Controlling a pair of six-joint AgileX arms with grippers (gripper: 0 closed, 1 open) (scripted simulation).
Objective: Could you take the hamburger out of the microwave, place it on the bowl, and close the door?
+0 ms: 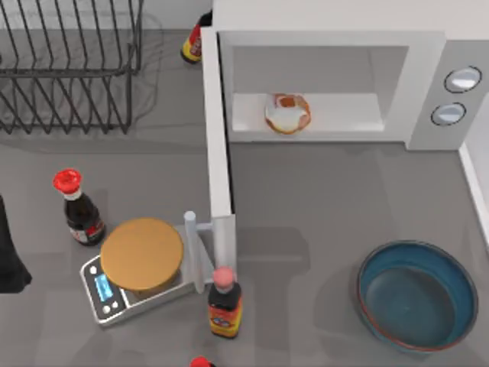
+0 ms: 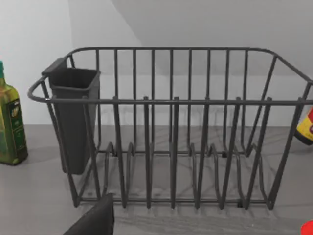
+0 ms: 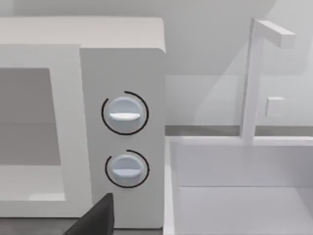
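Left arm: a dark bulk at the top view's left edge, cut off by the frame. It is probably the wrist end, but too little shows to be sure. It sits apart from any work, parked. Left gripper: one dark slanted part of it rises from the lower border of the left wrist view. The wrist is about level, aimed outward rather than down. Right gripper: a matching dark slanted part shows in the right wrist view, wrist likewise about level, holding nothing visible.
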